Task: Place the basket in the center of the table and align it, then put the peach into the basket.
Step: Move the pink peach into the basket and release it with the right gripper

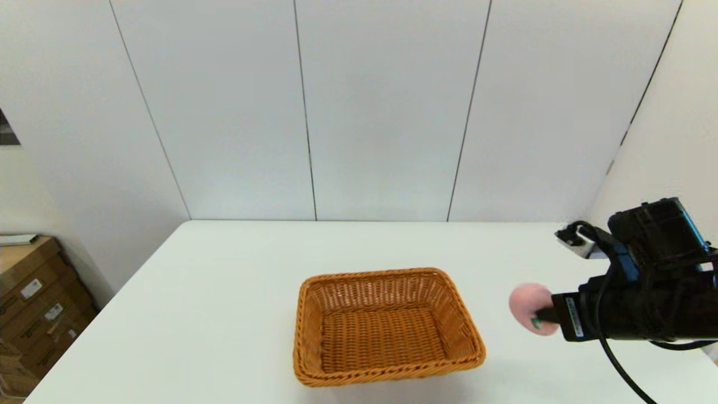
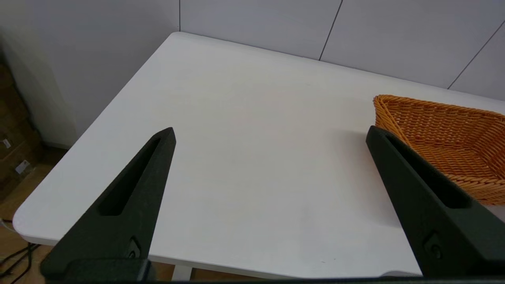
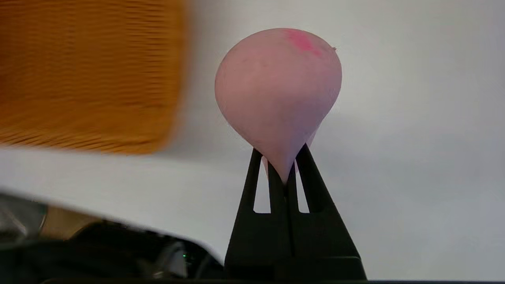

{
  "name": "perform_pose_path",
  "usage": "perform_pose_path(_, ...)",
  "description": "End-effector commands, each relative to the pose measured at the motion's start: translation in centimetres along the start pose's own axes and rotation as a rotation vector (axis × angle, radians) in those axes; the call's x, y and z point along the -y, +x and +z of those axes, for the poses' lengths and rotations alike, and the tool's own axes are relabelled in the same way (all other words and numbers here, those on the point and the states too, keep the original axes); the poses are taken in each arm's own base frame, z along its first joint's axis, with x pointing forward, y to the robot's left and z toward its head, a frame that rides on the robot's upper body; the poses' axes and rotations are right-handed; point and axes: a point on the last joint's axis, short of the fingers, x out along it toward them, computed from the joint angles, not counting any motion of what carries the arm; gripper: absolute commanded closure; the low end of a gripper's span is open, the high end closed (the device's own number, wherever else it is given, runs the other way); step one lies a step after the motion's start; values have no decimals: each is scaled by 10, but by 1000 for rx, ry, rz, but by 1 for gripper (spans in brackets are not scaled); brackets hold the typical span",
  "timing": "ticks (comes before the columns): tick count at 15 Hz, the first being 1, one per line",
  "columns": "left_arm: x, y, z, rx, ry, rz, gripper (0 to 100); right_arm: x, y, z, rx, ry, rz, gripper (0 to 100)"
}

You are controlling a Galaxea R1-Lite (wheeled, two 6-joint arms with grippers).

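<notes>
Right gripper (image 1: 545, 317) is clamped on the peach (image 1: 528, 315), fingers pinched tight on its narrow end w/ the round pink body sticking out past the tips. Right wrist view shows it best: both black fingers (image 3: 311, 185) squeezed together around the pointed bit of the peach (image 3: 278, 98), which is squished into a teardrop shape. Peach is off the table (image 1: 224, 303), up in the air near the right edge, just beside the basket (image 1: 387, 325) but not touching it, and clearly outside the rim.

Basket sits roughly mid-table left to right, closer to the front edge than the back one. Looks pretty square to the table edges, nothing inside. Its right rim is the side nearest the peach, w/ a small strip of bare white top between them. Lots of open worktop: whole back half up to the wall is bare, and the left side from basket to left edge too.

Right arm comes in from the right edge, forearm about level, pointing left toward the basket, black cable looping under it. In the right wrist view the basket (image 3: 86, 75) is blurred but you can see its woven side off to one side of the peach.

Left gripper (image 2: 268, 136) is wide open, holding nothing, fingers spread far apart over the table's front-left part, w/ the basket's (image 2: 446, 134) left corner just past one finger. It doesn't show in the head view.
</notes>
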Motion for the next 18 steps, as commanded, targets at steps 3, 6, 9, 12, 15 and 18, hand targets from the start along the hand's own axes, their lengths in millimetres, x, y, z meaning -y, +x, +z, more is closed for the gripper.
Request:
perform_pose_path(3,0,0,0,4,40,0,0,-47,-12,7,63,-59,90,100)
perform_pose_path(6,2,0,2,16,130,-61,0,-51,-6,13,56,-72,91,100)
perform_pose_path(9,2,1,2,28,156,-62,0,-66,11,8,0,-125,113,100)
perform_pose_path(12,0,5,-7,21,251,-55,0,-73,19,8,-19,-143,123,100)
perform_pose_path(15,0,7,-7,57,244,-62,0,-81,29,10,-37,-164,132,100)
perform_pose_path(18,0,7,-7,57,244,-63,0,-105,48,8,-82,-238,161,100)
